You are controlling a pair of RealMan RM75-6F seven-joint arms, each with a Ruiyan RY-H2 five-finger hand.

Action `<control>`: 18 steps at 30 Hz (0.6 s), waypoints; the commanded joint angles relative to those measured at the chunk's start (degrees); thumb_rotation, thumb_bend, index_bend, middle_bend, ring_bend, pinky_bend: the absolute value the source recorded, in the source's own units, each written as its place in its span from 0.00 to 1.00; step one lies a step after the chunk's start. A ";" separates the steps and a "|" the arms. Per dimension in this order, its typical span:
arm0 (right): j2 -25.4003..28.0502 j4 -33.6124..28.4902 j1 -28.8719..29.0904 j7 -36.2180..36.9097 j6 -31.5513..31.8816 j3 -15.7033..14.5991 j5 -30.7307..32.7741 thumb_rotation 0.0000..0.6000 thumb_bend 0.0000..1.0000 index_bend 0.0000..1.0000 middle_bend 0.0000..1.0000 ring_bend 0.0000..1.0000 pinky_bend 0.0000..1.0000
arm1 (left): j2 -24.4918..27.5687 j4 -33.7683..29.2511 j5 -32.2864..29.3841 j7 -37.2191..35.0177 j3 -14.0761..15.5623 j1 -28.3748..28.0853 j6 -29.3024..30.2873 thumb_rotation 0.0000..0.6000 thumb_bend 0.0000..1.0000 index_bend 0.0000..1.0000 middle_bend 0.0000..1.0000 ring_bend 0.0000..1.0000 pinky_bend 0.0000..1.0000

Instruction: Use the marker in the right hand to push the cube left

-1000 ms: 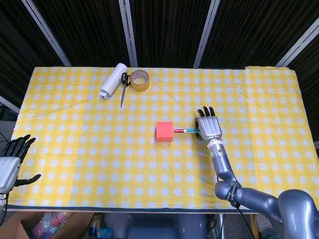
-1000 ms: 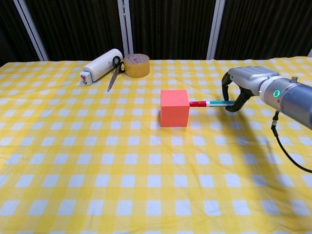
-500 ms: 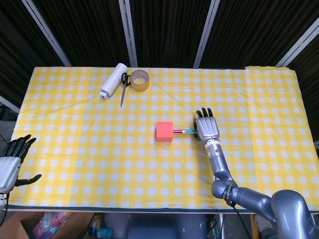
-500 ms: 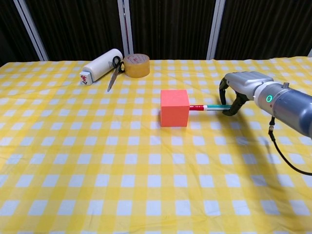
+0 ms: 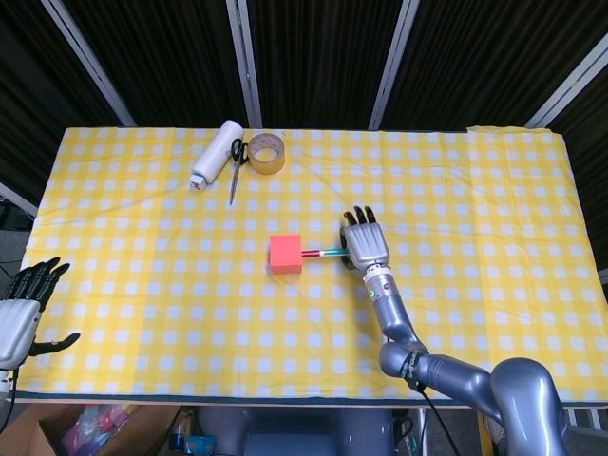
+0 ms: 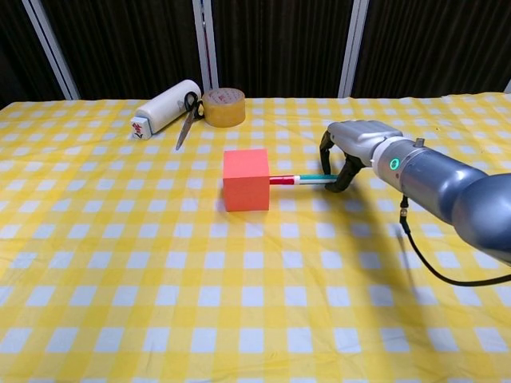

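Two views show one pushing arrangement. The right hand [image 6: 351, 152] grips the marker [image 6: 302, 179], its fingers curled around the barrel's rear end; the barrel lies nearly level and points toward nine o'clock, so that its red tip meets the right face of the cube [image 6: 246, 179]. This low, horizontal hold plausibly directs the force sideways through the cube's lower half, sliding it rather than tipping it. The cube sits flat on the checked cloth of the counter [image 5: 142, 285], near the middle, at about nine o'clock from the hand.

The head view adds what the chest view lacks: the left hand [image 5: 21, 309], holding nothing with fingers apart, at the counter's near-left edge, well apart from the work. It also shows from above that marker and cube are in line. The chest view alone shows the side profile: the curl of the fingers and the height of the tip on the cube's face.

A white bottle [image 6: 166, 105], scissors [image 6: 188, 116] and a tape roll [image 6: 223, 106] lie together toward eleven o'clock, clear of the likely leftward path.
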 commanded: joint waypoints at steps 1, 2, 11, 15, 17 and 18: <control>-0.54 -0.89 0.42 -0.29 0.22 0.15 -0.41 1.00 0.50 0.63 0.18 0.03 0.00 | 0.02 0.03 0.02 -0.13 0.02 -0.04 -0.10 1.00 0.00 0.00 0.00 0.00 0.00; -0.67 -1.08 0.49 -0.37 0.32 0.16 -0.47 1.00 0.50 0.63 0.18 0.03 0.00 | 0.03 0.04 0.04 -0.13 0.03 -0.05 -0.11 1.00 0.00 0.00 0.00 0.00 0.00; -1.24 -2.33 0.21 -2.31 1.95 -0.31 -0.45 1.00 0.50 0.63 0.18 0.03 0.00 | 0.15 0.01 0.31 -0.25 0.05 0.11 0.35 1.00 0.00 0.00 0.00 0.00 0.00; -0.55 -2.85 -0.57 -3.37 3.09 -0.55 -0.05 1.00 0.50 0.63 0.18 0.03 0.00 | 0.16 0.05 0.16 -0.35 0.01 0.10 0.26 1.00 0.00 0.00 0.00 0.00 0.00; -0.06 -3.62 -1.11 -4.04 3.89 -0.62 0.31 1.00 0.50 0.64 0.18 0.03 0.00 | 0.21 0.02 0.07 -0.39 0.02 0.06 0.11 1.00 0.00 0.00 0.00 0.00 0.00; 0.16 -4.07 -1.36 -4.47 4.32 -0.65 0.54 1.00 0.50 0.64 0.18 0.03 0.00 | 0.22 0.00 0.08 -0.35 0.03 0.04 0.07 1.00 0.00 0.00 0.00 0.00 0.00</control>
